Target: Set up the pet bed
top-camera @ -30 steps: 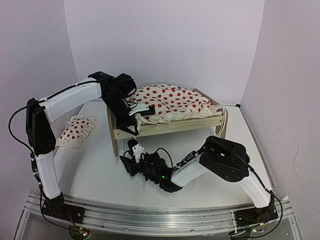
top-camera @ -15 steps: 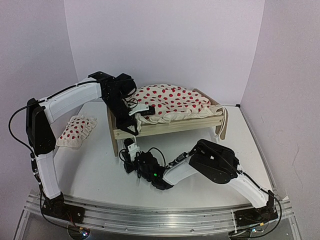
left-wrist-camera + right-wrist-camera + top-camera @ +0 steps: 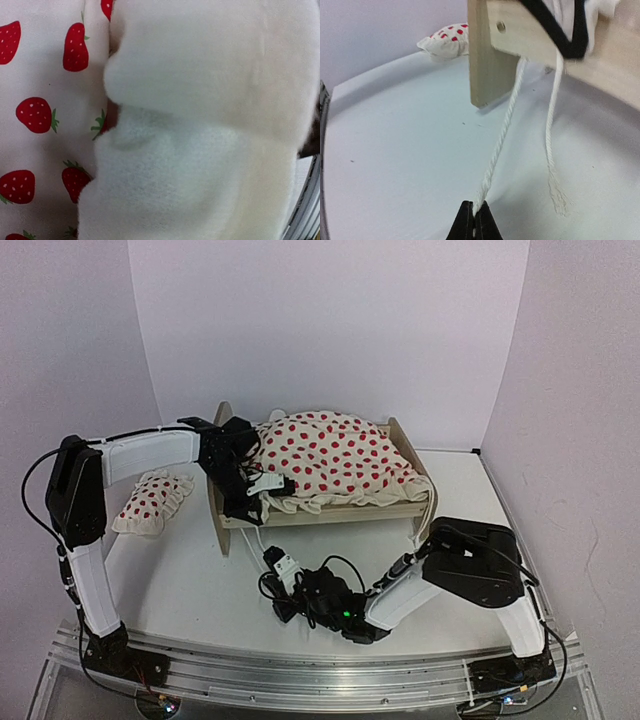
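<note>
Clenching the right pincer [image 3: 474,223] on a white cord [image 3: 503,130] hanging from the pet bed [image 3: 330,512], just before its near-left leg. Finding the bed toward the worktop's [image 3: 180,580] far edge, open room lying near-left. Meeting the blanket [image 3: 335,445] with the left pincer [image 3: 258,490]; showing only fabric in its wrist view, so cannot tell its grip.

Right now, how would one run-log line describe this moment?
right pincer: shut on white cord | left pincer: at blanket, grip unclear | pillow: beside pet bed
</note>
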Robot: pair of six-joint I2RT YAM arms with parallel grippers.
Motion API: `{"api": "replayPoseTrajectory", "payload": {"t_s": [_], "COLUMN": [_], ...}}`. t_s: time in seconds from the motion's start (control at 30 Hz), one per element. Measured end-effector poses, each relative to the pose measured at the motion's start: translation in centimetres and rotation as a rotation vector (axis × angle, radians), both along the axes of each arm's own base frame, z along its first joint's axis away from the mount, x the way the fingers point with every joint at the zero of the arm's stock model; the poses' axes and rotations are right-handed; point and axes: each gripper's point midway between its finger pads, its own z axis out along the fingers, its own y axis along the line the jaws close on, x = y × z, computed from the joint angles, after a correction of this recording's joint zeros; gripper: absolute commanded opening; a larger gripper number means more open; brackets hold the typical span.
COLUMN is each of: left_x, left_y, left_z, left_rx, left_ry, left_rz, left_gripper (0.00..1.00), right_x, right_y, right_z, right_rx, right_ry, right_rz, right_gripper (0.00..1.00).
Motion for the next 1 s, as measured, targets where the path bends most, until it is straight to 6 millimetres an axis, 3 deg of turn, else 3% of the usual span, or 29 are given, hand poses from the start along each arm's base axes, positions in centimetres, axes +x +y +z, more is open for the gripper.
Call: {"api": "replayPoseTrajectory", "payload": {"t_s": [0.13, 0.2, 0.27, 0.47, 0.53, 0.63, 0.77, 0.87, 0.93, 1.0], "left_x": [0.0, 0.3, 0.3, 0.4, 0.7, 0.4, -1.4, -3.8, -5.4, -7.0], "left_y": [0.3, 0.3, 0.3, 0.3, 0.4, 0.4, 0.1, 0.0, 0.4, 0.9], "left_z": [-2.6, -2.8, -2.7, -2.2, -0.9, 2.3, 7.0, 9.4, 10.2, 10.5], "left_rx": [0.015, -0.001, -0.015, -0.052, -0.085, -0.159, -0.272, -0.356, -0.397, -0.429], "left_ry": [-0.023, -0.051, -0.068, -0.095, -0.123, -0.173, -0.225, -0.229, -0.222, -0.212], "left_rz": [-0.018, -0.025, -0.033, -0.063, -0.072, -0.105, -0.162, -0.211, -0.236, -0.259], "left_gripper": [0.0, 0.0, 0.06, 0.57, 0.76, 0.89, 0.93, 0.93, 0.89, 0.77], "right_x": [-1.4, -1.4, -1.3, -1.7, -1.9, -2.1, -2.2, -2.1, -2.2, -2.4], "right_y": [0.7, 0.8, 0.7, 1.6, 1.9, 2.2, 2.2, 1.9, 1.8, 1.7], "right_z": [2.5, 2.5, 2.0, 1.8, 1.8, 1.6, 1.3, 1.5, 1.7, 2.1], "right_rx": [0.055, 0.057, 0.045, 0.069, 0.082, 0.086, 0.077, 0.079, 0.074, 0.071], "right_ry": [0.024, 0.046, 0.078, 0.179, 0.219, 0.275, 0.346, 0.401, 0.43, 0.456], "right_rz": [0.047, 0.056, 0.057, 0.064, 0.07, 0.078, 0.081, 0.086, 0.096, 0.11], "right_gripper": [0.0, 0.0, 0.0, 0.0, 0.0, 0.0, 0.0, 0.0, 0.0, 0.0]}}
